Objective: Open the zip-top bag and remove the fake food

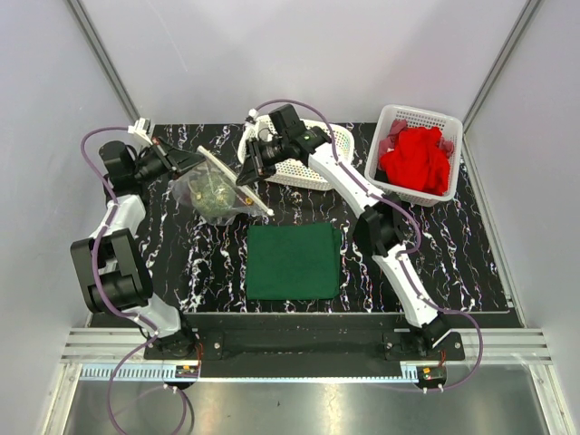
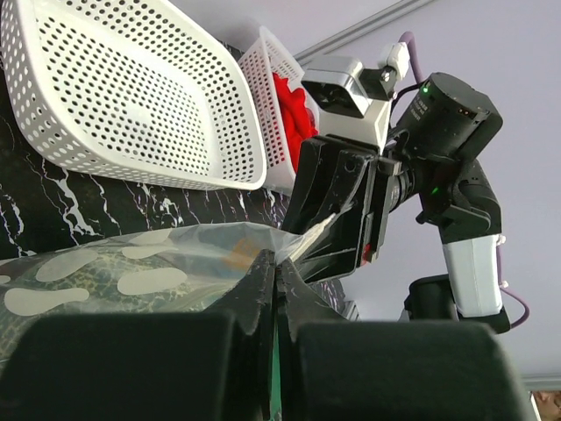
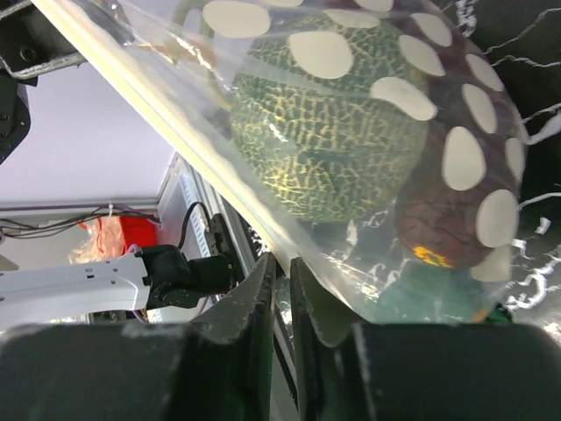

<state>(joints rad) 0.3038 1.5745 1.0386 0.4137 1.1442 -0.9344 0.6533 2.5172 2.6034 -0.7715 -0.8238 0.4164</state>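
The zip-top bag (image 1: 214, 188) hangs off the table between my two grippers, its stiff zip strip running diagonally. Inside it lies the fake food: a mottled green ball (image 3: 329, 132) and a dark red bumpy piece (image 3: 438, 219) beside it. My left gripper (image 2: 275, 261) is shut on the bag's thin upper lip (image 2: 219, 241); in the top view it (image 1: 199, 163) sits at the bag's left side. My right gripper (image 3: 282, 263) has its jaws nearly together, with the bag's clear edge film pinched in the narrow slit. From above it (image 1: 246, 177) stands at the bag's right side.
A dark green cloth (image 1: 293, 261) lies flat just in front of the bag. A white lattice basket (image 1: 317, 172) stands right behind the right wrist. Another basket (image 1: 399, 118) at the back right holds a red cloth (image 1: 415, 159). Grey walls enclose the table.
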